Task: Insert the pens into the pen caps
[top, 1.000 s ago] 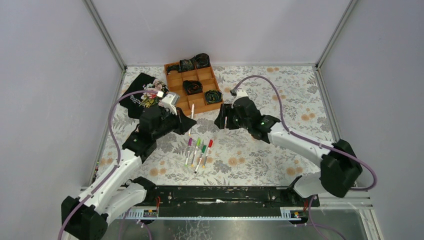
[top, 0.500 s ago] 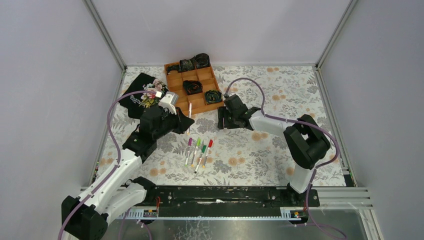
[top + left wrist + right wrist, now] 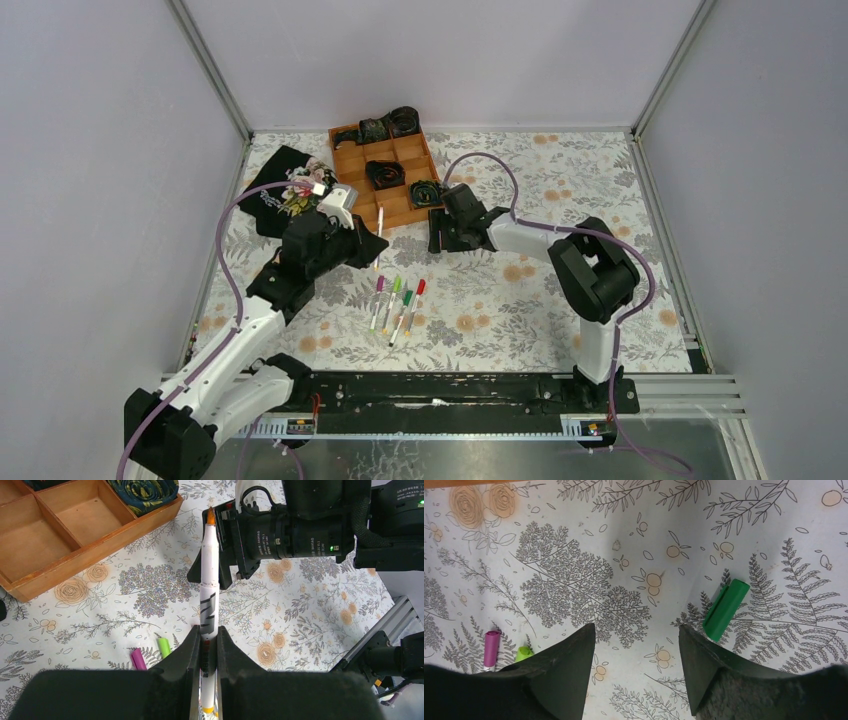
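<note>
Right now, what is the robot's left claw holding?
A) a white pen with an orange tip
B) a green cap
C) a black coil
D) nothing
A: in the left wrist view the left gripper is shut on a white pen, whose orange tip points away from the camera.

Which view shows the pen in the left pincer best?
Left wrist. The pen runs up the middle of the frame, its orange tip clear and its barrel clamped in the left pincer. Top external shows it only as a thin white sliver. Right wrist does not show it.
</note>
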You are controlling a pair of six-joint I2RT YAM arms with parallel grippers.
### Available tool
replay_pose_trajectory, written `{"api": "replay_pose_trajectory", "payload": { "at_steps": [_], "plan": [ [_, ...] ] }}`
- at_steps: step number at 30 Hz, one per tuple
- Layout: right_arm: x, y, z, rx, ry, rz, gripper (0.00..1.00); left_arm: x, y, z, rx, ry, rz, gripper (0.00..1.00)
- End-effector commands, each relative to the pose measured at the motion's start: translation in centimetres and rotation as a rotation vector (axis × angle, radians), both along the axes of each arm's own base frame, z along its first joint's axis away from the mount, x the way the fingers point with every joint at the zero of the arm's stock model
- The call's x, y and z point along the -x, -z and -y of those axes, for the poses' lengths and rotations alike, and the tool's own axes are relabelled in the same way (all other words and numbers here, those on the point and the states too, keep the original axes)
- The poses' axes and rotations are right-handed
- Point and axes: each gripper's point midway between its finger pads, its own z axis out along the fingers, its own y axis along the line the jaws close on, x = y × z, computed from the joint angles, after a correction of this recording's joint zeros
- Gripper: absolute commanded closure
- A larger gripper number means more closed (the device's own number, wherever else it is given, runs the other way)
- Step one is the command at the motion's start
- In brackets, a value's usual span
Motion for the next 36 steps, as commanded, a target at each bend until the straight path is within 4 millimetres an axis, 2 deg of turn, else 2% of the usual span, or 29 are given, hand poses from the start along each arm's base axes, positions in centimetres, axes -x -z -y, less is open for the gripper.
{"api": "replay_pose_trajectory", "payload": {
  "at_steps": [1,17,30,36],
  "plan": [
    [-1.4,-0.7,0.4,0.002,0.018,0.029,0.32,-0.7,-1.1,-0.2,-0.004,-0.012,0.043,1.0],
    [-2.0,1.4,5.1,0.058,0.093,-0.017,0.31,-0.7,-1.0,-0.1,-0.002,-0.005,0.04,1.0],
    [-4.5,2.7,6.3,0.124,0.112,-0.03,0.3,-0.8,-1.0,-0.2,-0.003,-0.009,0.039,1.0],
    [-4.8,3.7,6.2,0.16,0.088,-0.057,0.37,-0.8,-1.0,-0.2,-0.001,-0.005,0.039,1.0]
  ]
}}
